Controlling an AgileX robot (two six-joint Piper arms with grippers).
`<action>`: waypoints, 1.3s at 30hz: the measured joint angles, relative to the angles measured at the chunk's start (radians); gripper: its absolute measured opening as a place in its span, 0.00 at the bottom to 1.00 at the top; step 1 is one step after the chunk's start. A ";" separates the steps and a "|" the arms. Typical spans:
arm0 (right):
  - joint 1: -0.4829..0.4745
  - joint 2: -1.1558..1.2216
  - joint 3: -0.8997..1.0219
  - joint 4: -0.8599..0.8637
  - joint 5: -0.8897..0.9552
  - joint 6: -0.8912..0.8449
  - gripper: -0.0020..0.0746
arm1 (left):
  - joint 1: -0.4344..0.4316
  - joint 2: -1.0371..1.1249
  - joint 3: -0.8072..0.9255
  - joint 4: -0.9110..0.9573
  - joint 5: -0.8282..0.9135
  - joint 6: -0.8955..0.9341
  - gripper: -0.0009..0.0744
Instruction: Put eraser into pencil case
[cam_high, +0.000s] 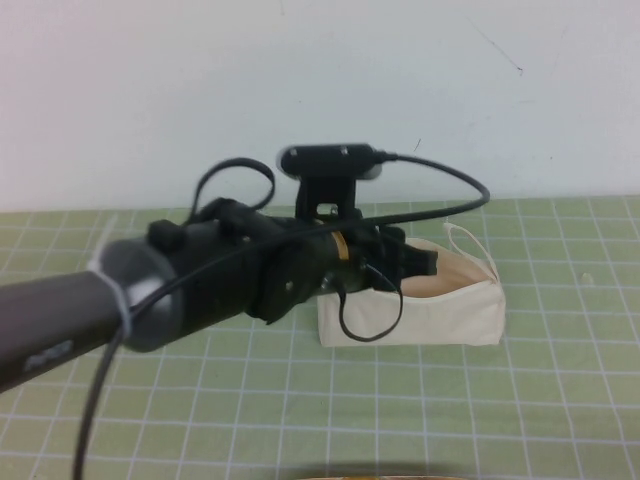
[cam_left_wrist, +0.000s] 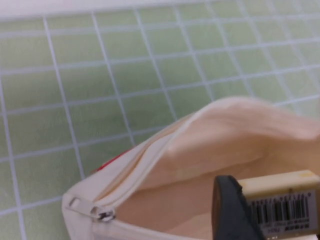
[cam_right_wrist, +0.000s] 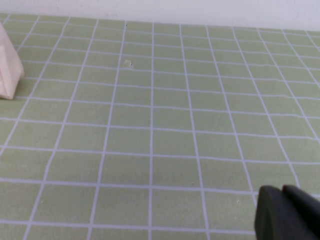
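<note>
Setting: a green cutting mat (cam_high: 300, 400) with a white grid, and a plain white wall across the top of the high view.
Pencil case: the cream fabric pencil case (cam_high: 440, 315) lies right of centre in the high view, its zip open and mouth facing up, with a thin loop strap (cam_high: 470, 240) at its right end.
Left gripper: the left gripper (cam_high: 415, 262) reaches in from the lower left of the high view and hangs over the open mouth of the pouch.
Eraser: the eraser (cam_left_wrist: 282, 202), tan-yellow with a white barcode label, sits at the lower right of the left wrist view, just above the pouch's pale lining.
Jaws and eraser: the left jaws are closed on the eraser; one dark finger (cam_left_wrist: 230, 210) presses against its end, and the other finger is out of frame.
Zip: the metal zip pull (cam_left_wrist: 102, 214) rests at the near end of the opening, lower left of the left wrist view.
Step in hand: judged from this, the eraser is carried and poised over the opening, not yet released.
Next move: likely a small lowering, then opening the jaws so the eraser drops inside without catching the zip edge.
Right gripper: the right gripper (cam_right_wrist: 287, 212) appears only as a dark tip at the lower right of its own view, over bare mat, well apart from the pouch; its jaws are shut on nothing.
</note>
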 joint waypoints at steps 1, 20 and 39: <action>0.000 0.000 0.000 0.000 0.000 0.000 0.02 | 0.000 0.017 -0.005 -0.001 0.000 -0.001 0.41; 0.000 0.000 0.000 0.000 0.000 0.000 0.02 | -0.023 -0.150 0.002 0.275 0.256 0.032 0.12; 0.000 0.000 0.000 0.000 0.000 0.000 0.02 | -0.057 -0.826 0.462 0.331 0.452 -0.087 0.01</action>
